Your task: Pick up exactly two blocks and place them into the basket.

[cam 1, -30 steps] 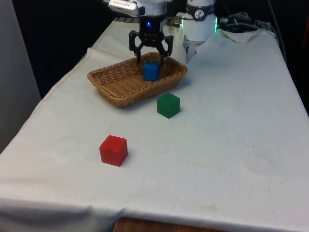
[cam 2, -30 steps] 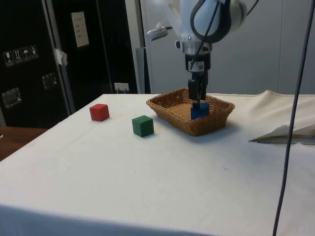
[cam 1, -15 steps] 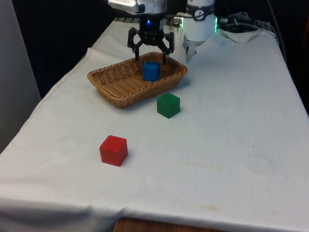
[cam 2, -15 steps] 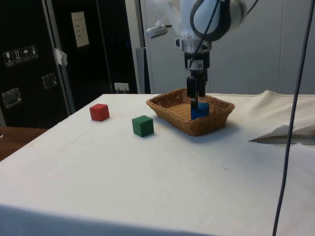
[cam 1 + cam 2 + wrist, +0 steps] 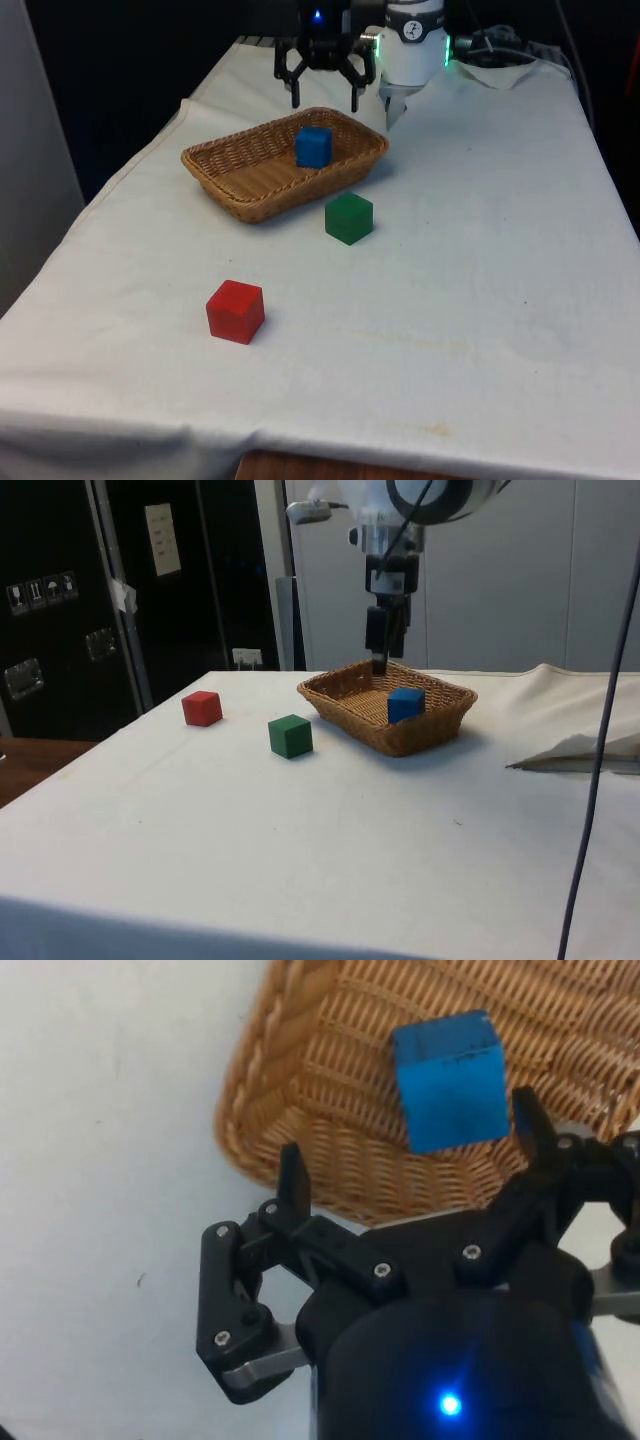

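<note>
A blue block point(image 5: 313, 146) point(image 5: 405, 703) point(image 5: 450, 1081) lies inside the woven basket point(image 5: 235, 172) point(image 5: 345, 685) point(image 5: 280, 1070), towards its far end. My gripper point(image 5: 323, 98) point(image 5: 380, 663) point(image 5: 410, 1155) hangs open above the basket's far rim, holding nothing. A green block point(image 5: 348, 217) point(image 5: 290, 735) sits on the cloth just in front of the basket. Nearer the camera, towards the front view's left, a red block point(image 5: 236, 311) point(image 5: 202, 708) rests on the cloth.
A crumpled fold of white cloth point(image 5: 500, 70) point(image 5: 580, 750) lies at the table's far end, by the robot's base. Dark cabinets point(image 5: 100, 600) stand beyond the table in the side view.
My open gripper has risen from around the blue block to above the basket's far rim. The blue block stays in the basket; the green and red blocks have not moved.
</note>
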`<control>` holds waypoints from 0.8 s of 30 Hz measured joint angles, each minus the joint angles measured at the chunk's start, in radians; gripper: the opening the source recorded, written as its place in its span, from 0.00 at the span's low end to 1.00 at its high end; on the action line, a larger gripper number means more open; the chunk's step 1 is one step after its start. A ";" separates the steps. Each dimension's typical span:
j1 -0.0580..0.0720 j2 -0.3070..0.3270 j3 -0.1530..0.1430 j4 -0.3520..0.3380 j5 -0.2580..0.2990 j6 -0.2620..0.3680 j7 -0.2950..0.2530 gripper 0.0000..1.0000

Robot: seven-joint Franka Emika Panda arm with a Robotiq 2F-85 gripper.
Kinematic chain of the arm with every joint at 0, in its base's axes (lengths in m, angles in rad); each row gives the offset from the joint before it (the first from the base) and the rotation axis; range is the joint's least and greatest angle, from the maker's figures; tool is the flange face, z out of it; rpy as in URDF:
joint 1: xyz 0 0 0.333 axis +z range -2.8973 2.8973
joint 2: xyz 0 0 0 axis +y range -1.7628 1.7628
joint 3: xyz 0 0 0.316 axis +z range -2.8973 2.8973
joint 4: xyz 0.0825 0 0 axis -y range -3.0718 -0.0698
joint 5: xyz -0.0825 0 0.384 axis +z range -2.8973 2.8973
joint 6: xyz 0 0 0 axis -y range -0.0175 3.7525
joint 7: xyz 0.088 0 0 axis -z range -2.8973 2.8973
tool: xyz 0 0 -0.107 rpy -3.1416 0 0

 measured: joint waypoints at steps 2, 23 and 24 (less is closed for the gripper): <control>0.001 -0.019 0.017 0.001 -0.004 -0.008 0.019 1.00; 0.004 -0.040 0.174 0.049 -0.004 -0.049 0.160 1.00; 0.004 -0.040 0.182 0.054 -0.004 -0.053 0.167 1.00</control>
